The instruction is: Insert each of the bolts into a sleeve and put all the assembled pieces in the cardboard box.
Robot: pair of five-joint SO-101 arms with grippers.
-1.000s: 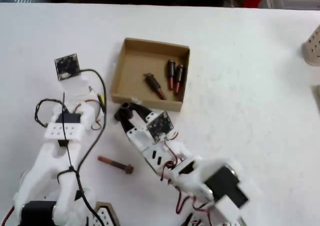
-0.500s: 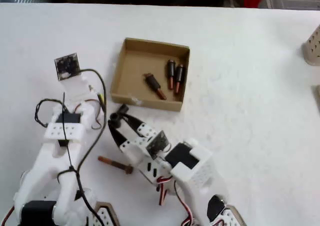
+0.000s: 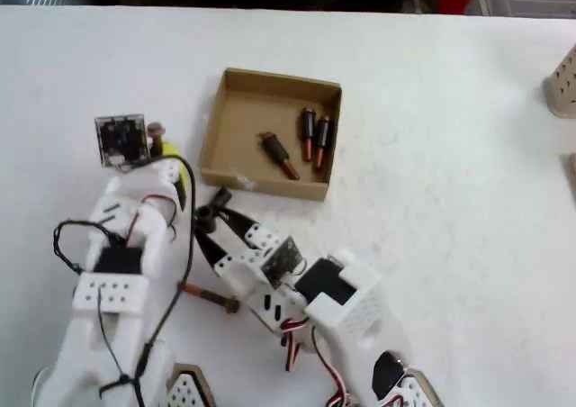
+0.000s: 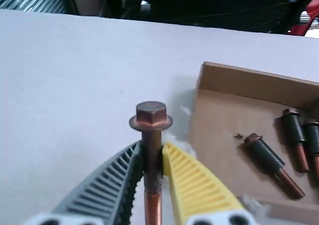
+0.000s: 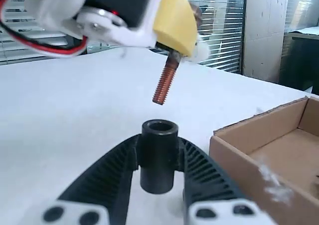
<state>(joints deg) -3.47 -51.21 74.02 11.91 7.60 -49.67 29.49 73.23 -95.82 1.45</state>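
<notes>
My left gripper (image 4: 152,153) is shut on the shank of a copper bolt (image 4: 151,119), held upright with its hex head up. In the high view this gripper (image 3: 165,155) sits left of the cardboard box (image 3: 261,180). My right gripper (image 5: 159,148) is shut on a black sleeve (image 5: 159,160), bore facing up. The bolt's threaded end (image 5: 165,83) hangs a little above and slightly beside the sleeve, not touching it. From above, the right gripper (image 3: 209,216) and sleeve (image 3: 205,213) lie just in front of the box. Three assembled pieces (image 3: 308,135) lie inside the box.
A second copper bolt (image 3: 209,296) lies on the table between the two arms, partly under a black cable. A beige round container with holes stands at the right edge. White tabletop stretches open to the right of the box.
The left arm has swung forward, bringing its bolt nearer the sleeve. The right arm earlier pulled the sleeve back from the box's front wall and has since kept still.
</notes>
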